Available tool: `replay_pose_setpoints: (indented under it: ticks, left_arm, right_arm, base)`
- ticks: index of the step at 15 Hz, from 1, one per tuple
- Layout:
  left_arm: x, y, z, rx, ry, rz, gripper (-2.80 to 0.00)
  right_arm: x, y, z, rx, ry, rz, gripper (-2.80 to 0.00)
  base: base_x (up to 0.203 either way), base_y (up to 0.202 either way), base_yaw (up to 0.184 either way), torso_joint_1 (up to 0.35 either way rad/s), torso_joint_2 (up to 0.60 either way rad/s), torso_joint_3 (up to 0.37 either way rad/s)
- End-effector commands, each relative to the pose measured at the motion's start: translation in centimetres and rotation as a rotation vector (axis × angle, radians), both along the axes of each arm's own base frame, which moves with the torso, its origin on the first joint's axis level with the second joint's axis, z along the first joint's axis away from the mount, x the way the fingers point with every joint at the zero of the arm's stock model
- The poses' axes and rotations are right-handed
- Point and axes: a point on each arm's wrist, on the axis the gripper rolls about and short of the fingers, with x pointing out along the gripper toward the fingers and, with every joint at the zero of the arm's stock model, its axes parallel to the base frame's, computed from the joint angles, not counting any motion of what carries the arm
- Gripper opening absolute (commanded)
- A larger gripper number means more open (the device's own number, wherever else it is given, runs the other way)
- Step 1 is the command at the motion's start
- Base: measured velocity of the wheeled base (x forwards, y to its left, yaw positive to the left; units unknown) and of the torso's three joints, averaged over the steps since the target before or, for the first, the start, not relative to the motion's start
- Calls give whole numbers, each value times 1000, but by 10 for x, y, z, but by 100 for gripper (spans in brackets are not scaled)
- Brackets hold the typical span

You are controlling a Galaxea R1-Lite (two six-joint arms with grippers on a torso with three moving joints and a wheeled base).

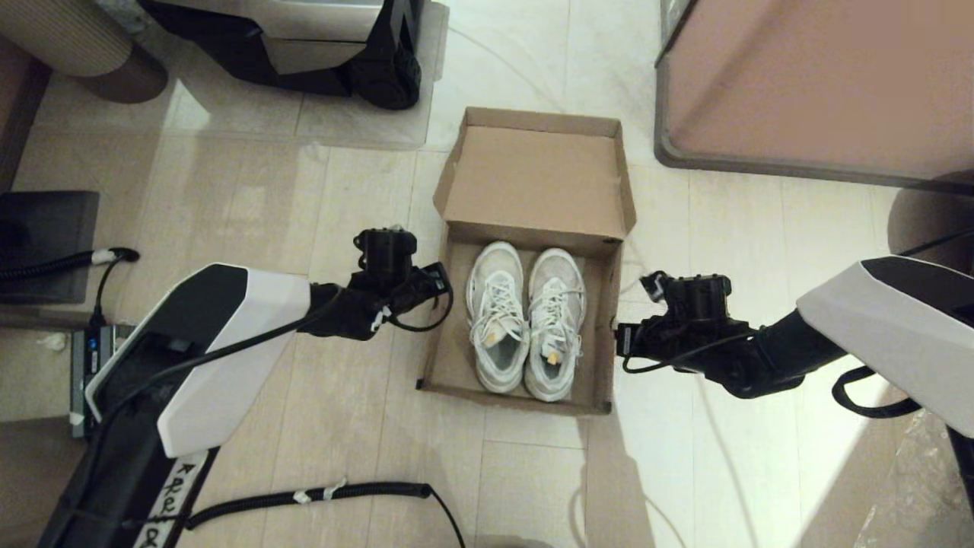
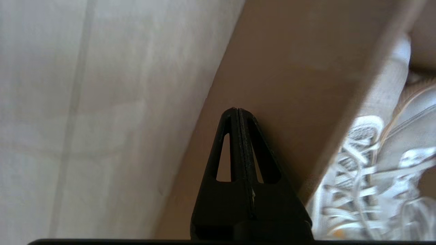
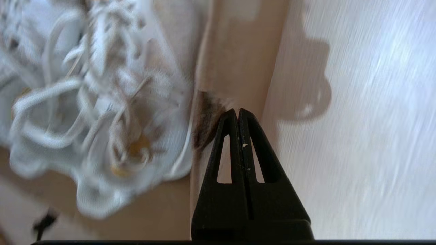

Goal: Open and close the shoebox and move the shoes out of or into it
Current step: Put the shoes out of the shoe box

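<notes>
Open shoebox (image 1: 533, 183) with shoes (image 1: 525, 320) between left gripper (image 2: 238, 110) and right gripper (image 3: 238, 110), both closed, empty

floor (image 1: 319, 190): pale tiles (glossy) | cabinet (image 1: 822, 84): pinkish-brown, grey rim

Floor under me is pale tile (image 1: 319, 426). Sitting right on it: the shoebox (image 1: 445, 327), lid flapped open, a big pinkish-brown cabinet (image 1: 822, 76) off to my right, a coiled black cable (image 1: 304, 496) near my base, and another robot's base (image 1: 304, 46) up ahead.
</notes>
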Motion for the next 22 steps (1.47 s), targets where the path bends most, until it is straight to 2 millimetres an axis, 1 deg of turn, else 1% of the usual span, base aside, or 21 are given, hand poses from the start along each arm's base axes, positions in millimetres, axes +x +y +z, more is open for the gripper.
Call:
replay_pose_setpoints:
  ticks: [1,3,4,6,8,9,11,12,14,15,17,18,19,21,22]
  left_arm:
    - [-7,-7,6,-11,5,-12,-280]
    - [-15,-6,7,1,25,-1,-280]
    - [-21,-4,4,15,49,13,-280]
    - [-37,1,0,41,102,25,-280]
    - [-54,5,-4,58,153,27,-280]
    - [-60,6,-3,58,166,32,-280]
    - [-68,6,-1,62,177,42,-280]
    - [-71,6,-2,63,185,40,-280]
    - [-80,-5,-3,47,205,24,-280]
    - [-85,-10,-3,34,217,17,-280]
    - [-90,-16,-9,42,235,10,-280]
    - [-92,-18,-10,45,236,13,-280]
    - [-95,-21,-10,48,239,11,-280]
    - [-99,-20,-13,58,251,14,-280]
    - [-102,-19,-11,62,250,21,-280]
  right_arm:
    - [-24,-3,6,0,18,7,-280]
    - [-33,-10,2,6,-24,-7,-280]
    - [-34,-21,0,6,-40,-36,-280]
    - [-31,-35,0,4,-49,-81,-280]
    - [-26,-44,6,0,-73,-120,-280]
    - [-27,-47,12,0,-84,-128,-280]
    - [-35,-50,28,0,-85,-133,-280]
    - [-40,-50,35,-3,-68,-131,-280]
    - [-48,-49,49,-8,-24,-125,-280]
    - [-49,-49,52,-6,-24,-126,-280]
    - [-49,-50,54,-5,-31,-130,-280]
    - [-50,-49,60,-4,-44,-128,-280]
    - [-53,-44,65,-5,-45,-114,-280]
    - [-56,-28,63,-12,-7,-75,-280]
    - [-58,-19,61,-23,-1,-71,-280]
  base:
    - [0,0,0,0,0,0]
    - [0,0,0,0,0,0]
    - [0,0,0,0,0,0]
    - [0,0,0,0,0,0]
    - [0,0,0,0,0,0]
    - [0,0,0,0,0,0]
    - [0,0,0,0,0,0]
    - [0,0,0,0,0,0]
    - [0,0,0,0,0,0]
    - [0,0,0,0,0,0]
    - [0,0,0,0,0,0]
    - [0,0,0,0,0,0]
    - [0,0,0,0,0,0]
    - [0,0,0,0,0,0]
    - [0,0,0,0,0,0]
